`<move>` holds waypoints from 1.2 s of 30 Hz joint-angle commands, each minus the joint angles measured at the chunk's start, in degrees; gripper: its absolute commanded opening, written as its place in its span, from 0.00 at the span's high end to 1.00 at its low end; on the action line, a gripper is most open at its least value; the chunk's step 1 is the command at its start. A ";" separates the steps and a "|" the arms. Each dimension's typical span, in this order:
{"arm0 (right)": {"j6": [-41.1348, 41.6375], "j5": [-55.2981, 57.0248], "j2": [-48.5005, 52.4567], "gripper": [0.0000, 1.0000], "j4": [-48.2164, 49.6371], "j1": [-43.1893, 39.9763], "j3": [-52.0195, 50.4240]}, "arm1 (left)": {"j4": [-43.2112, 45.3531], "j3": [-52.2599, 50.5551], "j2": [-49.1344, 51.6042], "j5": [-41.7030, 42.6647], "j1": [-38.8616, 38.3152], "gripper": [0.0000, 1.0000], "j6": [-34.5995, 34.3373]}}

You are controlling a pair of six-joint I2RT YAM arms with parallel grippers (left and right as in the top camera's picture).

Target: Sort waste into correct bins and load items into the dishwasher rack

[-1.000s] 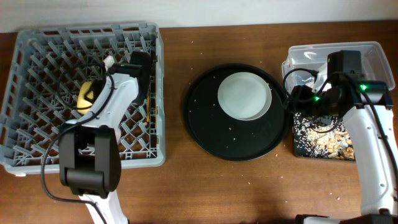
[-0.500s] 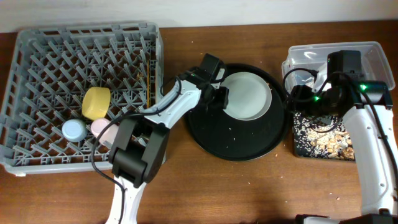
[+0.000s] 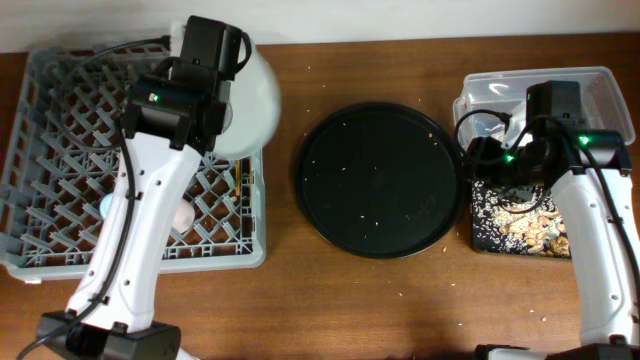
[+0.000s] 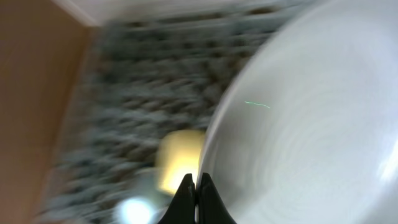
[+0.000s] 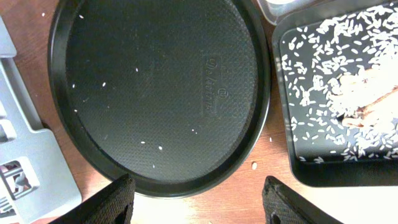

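My left gripper [image 4: 196, 199] is shut on the rim of the pale grey-white plate [image 3: 250, 100], held tilted over the back right corner of the grey dishwasher rack [image 3: 60, 150]. The plate [image 4: 311, 124] fills the right of the blurred left wrist view; the yellow bowl [image 4: 177, 158] and light-blue cup [image 4: 134, 208] show below it in the rack. The arm hides most of the cups overhead. My right gripper [image 5: 196, 199] is open and empty above the table between the round black tray [image 5: 161, 87] and the shallow black bin [image 5: 336, 99], which holds food scraps.
The large round black tray [image 3: 380, 180] lies mid-table with only crumbs on it. The clear tub [image 3: 500, 95] stands at the back right, the shallow black bin [image 3: 510, 225] in front of it. Crumbs lie on the wood.
My left gripper took the plate off the round black tray and carried it left, over the rack's back right corner. The right arm has not moved.
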 commanded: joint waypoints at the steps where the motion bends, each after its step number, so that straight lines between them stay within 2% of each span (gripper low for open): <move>1: -0.35 0.09 -0.28 0.33 0.09 -0.07 0.33 | -1.90 -4.66 1.86 -24.35 1.07 1.00 2.54; 3: -0.35 0.11 -0.28 0.33 0.09 -0.07 0.33 | 3.91 -11.78 2.25 -29.40 2.43 1.00 2.54; 6: -0.35 0.09 -0.28 0.33 0.09 -0.07 0.33 | 14.05 -21.46 2.40 -29.35 2.49 1.00 2.54; 8: -0.35 0.11 -0.28 0.33 0.17 -0.07 0.33 | 16.13 -23.78 2.40 -22.71 2.14 1.00 2.54; 10: -0.35 0.11 -0.28 0.33 0.28 -0.07 0.33 | 16.24 -23.78 2.40 -22.18 1.57 1.00 2.51; 11: -0.35 0.11 -0.28 0.33 0.28 -0.07 0.33 | 16.09 -23.78 2.40 -22.23 0.94 0.92 2.54; 12: -0.35 0.11 -0.28 0.33 0.28 -0.07 0.33 | 16.11 -23.76 2.40 -22.23 0.48 0.77 2.54; 13: -0.35 0.09 -0.28 0.33 0.26 -0.07 0.33 | 16.09 -23.76 2.32 -22.18 -0.20 0.56 2.54; 14: -0.35 0.09 -0.28 0.33 0.22 -0.07 0.33 | 16.06 -23.52 0.92 -19.63 -0.94 0.45 2.51; 15: -0.37 0.09 -0.28 0.33 0.00 -0.07 0.33 | 15.41 -22.69 -5.03 -4.57 -1.31 0.36 2.51; 17: -0.37 -0.87 -0.31 0.36 -0.87 -0.07 0.33 | 15.43 -22.51 -11.93 8.90 -1.22 0.28 2.51; 18: -4.24 -6.60 -1.01 0.37 -1.20 -0.07 0.35 | 14.82 -22.51 -18.18 18.05 -0.96 0.24 2.54; 20: -8.94 -10.88 -6.03 0.38 -1.20 -0.04 0.39 | 11.74 -22.51 -27.96 24.22 -0.92 0.13 2.51; 21: -10.01 -10.97 -10.14 0.38 -1.20 -0.04 0.39 | 10.05 -22.51 -31.71 25.38 -0.92 0.01 2.51; 22: -11.58 -11.02 -16.63 0.37 -0.74 -0.07 0.39 | 6.99 -22.51 -37.99 26.38 -0.92 0.01 2.49; 25: -11.47 -12.50 -28.81 0.26 -0.17 -0.07 0.39 | 2.67 -22.53 -45.88 26.36 -0.92 0.01 2.51; 26: -11.32 -12.81 -31.63 0.02 -0.15 -0.07 0.39 | 1.90 -22.53 -47.89 26.36 -0.92 0.01 2.51; 29: -11.34 -12.79 -37.13 0.02 -0.20 -0.07 0.39 | 0.22 -22.53 -49.64 26.36 -0.92 0.01 2.51; 32: -11.34 -12.76 -37.75 0.02 -0.20 -0.07 0.37 | -7.50 -22.53 -49.59 26.36 -0.92 0.01 2.51; 35: -12.96 -6.43 -37.70 0.02 -1.40 -0.07 0.37 | -19.82 -22.53 -49.59 26.36 -0.92 0.01 2.51; 36: -17.09 -4.87 -37.75 0.02 -0.79 0.50 0.33 | -24.13 -22.53 -49.59 26.36 -0.92 0.01 2.51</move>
